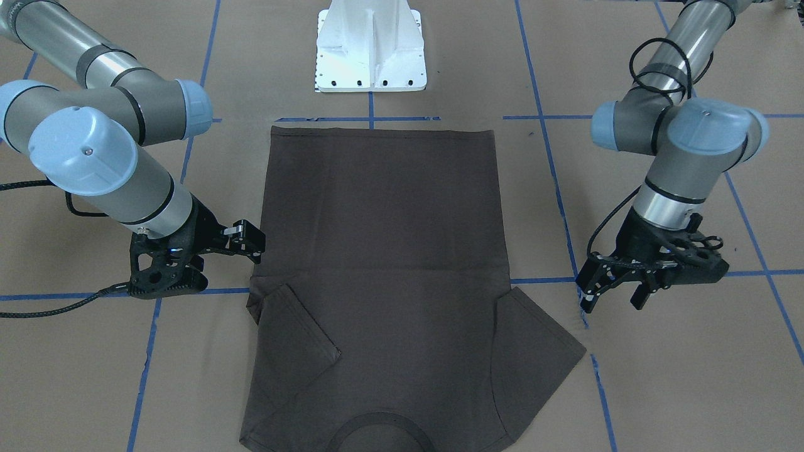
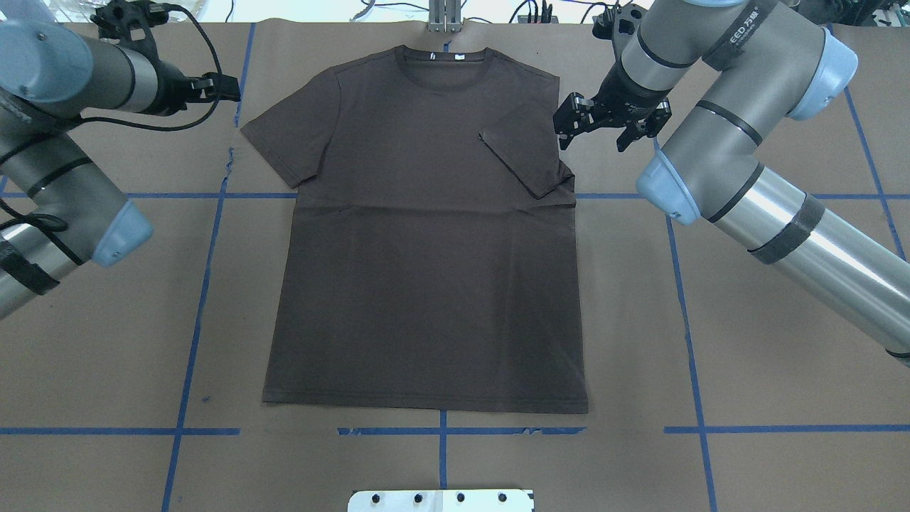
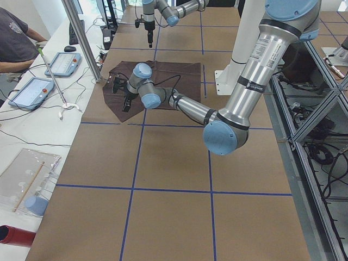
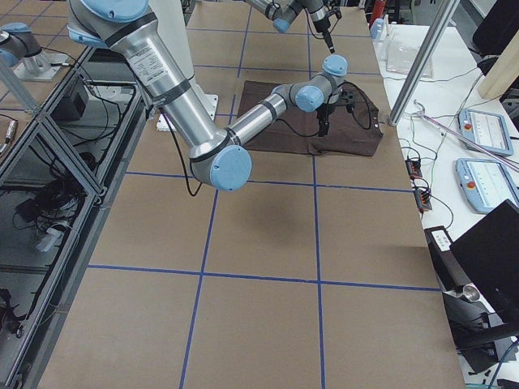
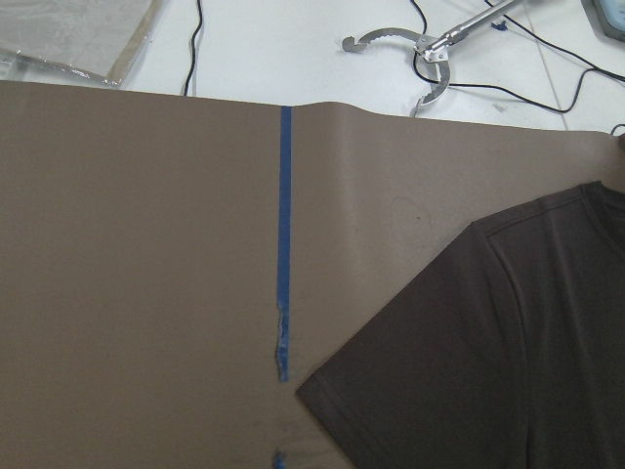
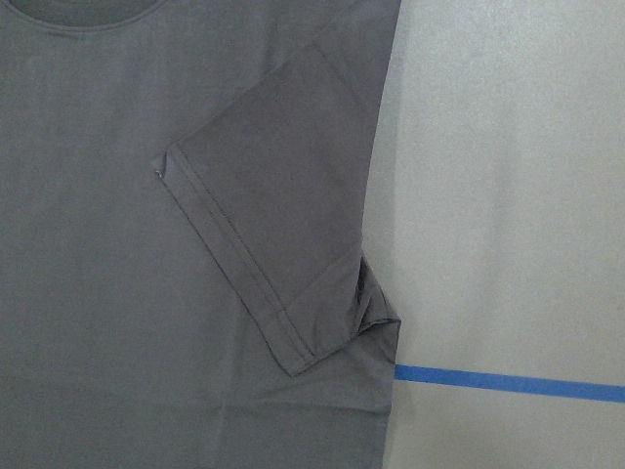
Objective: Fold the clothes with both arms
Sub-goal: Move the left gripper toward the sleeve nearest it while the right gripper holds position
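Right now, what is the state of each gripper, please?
Left gripper: open, holding nothing.
Right gripper: open, holding nothing.

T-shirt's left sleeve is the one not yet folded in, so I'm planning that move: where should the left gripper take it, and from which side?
I'd pinch the left sleeve at its hem's outer corner, coming in low from the robot's left. It lies flat, pointing outward over bare table, and the open left gripper hangs near it.
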